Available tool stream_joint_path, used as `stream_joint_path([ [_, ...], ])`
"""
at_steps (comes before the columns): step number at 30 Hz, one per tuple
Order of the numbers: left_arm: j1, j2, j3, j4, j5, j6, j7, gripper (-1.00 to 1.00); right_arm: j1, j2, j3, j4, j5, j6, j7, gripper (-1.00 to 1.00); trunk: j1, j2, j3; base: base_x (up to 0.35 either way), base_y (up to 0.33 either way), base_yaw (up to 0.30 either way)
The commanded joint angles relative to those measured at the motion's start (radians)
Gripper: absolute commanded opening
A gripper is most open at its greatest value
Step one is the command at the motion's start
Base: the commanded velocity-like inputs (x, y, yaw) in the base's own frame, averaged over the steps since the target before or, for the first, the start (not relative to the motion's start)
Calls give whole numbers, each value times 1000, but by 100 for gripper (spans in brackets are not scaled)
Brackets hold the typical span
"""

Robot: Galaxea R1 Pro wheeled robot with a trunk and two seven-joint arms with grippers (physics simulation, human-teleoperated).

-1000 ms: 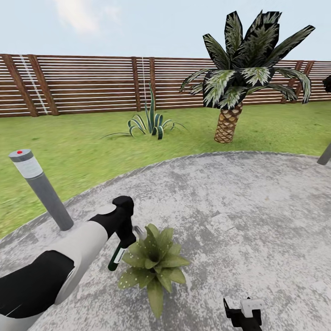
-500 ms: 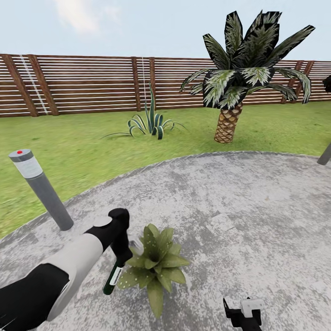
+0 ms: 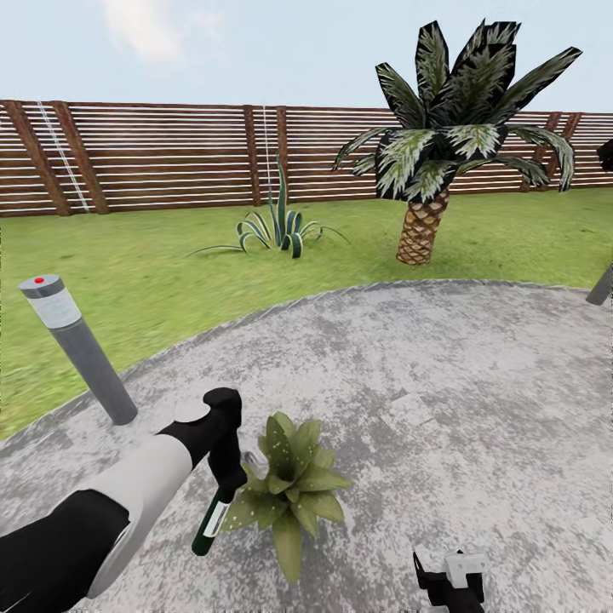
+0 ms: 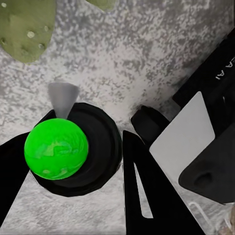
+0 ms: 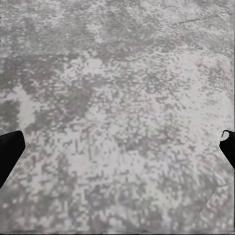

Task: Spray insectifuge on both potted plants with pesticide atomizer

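- The sprayer [image 3: 210, 519] is clamped in the left gripper [image 3: 228, 484], just beside the potted plant [image 3: 292, 485] on the paving [image 3: 443, 383].
- The spraying step is judged in hand.
- The nozzle [image 4: 60, 99] should next be aimed across the leaves.
- The right gripper [image 3: 449, 581] is held empty, fingers spread.

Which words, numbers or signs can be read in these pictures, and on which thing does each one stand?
Pale letters on a black part of the left arm in the left wrist view: too small and tilted to read.
Pale label on the pesticide atomizer held in the left hand: no text legible.
Red dot on top of the bollard light: a plain mark, no text.
Nothing else carries writing.
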Motion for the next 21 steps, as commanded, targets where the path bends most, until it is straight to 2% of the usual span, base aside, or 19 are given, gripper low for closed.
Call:
stream_joint_path([
  [1, 0, -2, -2, -1, -9, 10, -8, -100, -1, 0, -8, 1, 9, -3, 1, 100, -1, 0, -1, -303, 0, 0],
  [8, 0, -6, -2, -2, -10, 13, 2, -100, -1, 1, -8, 0, 9, -3, 1, 100, -1, 0, -1, -98, -59, 25],
  [21, -2, 1, 1, -5, -12, 24, 10, -100, -1, 2, -8, 1, 9, -3, 1, 100, -1, 0, -1, -1, -1, 263],
])
